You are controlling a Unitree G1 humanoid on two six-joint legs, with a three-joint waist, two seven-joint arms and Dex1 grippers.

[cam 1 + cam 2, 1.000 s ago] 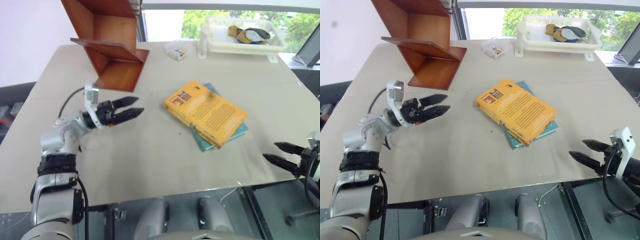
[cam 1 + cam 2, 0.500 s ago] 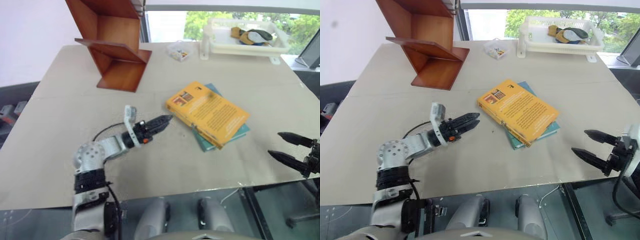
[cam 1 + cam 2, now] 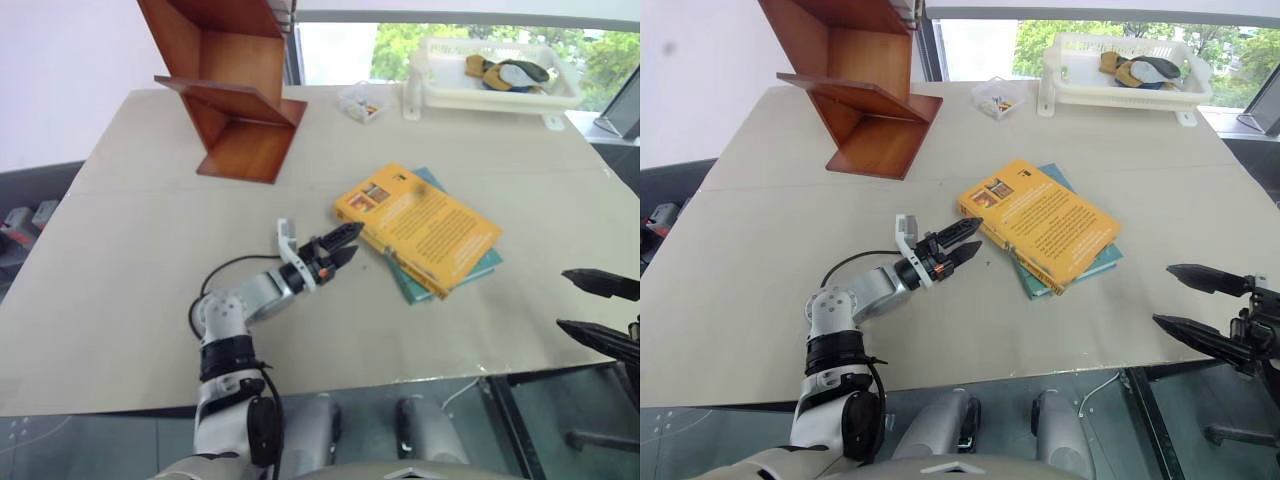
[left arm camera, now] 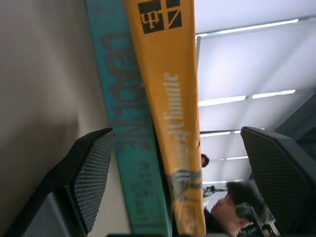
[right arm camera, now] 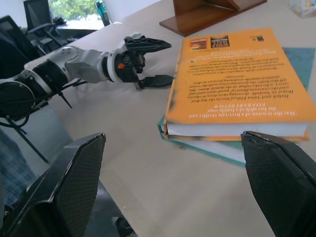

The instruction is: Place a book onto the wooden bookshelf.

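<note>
Left gripper [image 3: 962, 241] now beside the book [image 3: 1040, 222], fingers spread, not touching

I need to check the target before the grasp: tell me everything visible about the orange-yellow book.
The orange-yellow book is a thick paperback lying flat and closed, stacked askew on a thinner teal book on the table. Its cover shows dark text, two small pictures and a black logo near the end facing the shelf. The open left pincer is at its spine, not gripping it.

book [image 4: 173, 113] spine reads roughly "Climate" under a black square logo; teal book [image 4: 126, 128] spine shows "DEADLINE"-like letters, smaller print below roughly "MIRA GRANT"; cover text illegible.
</note>
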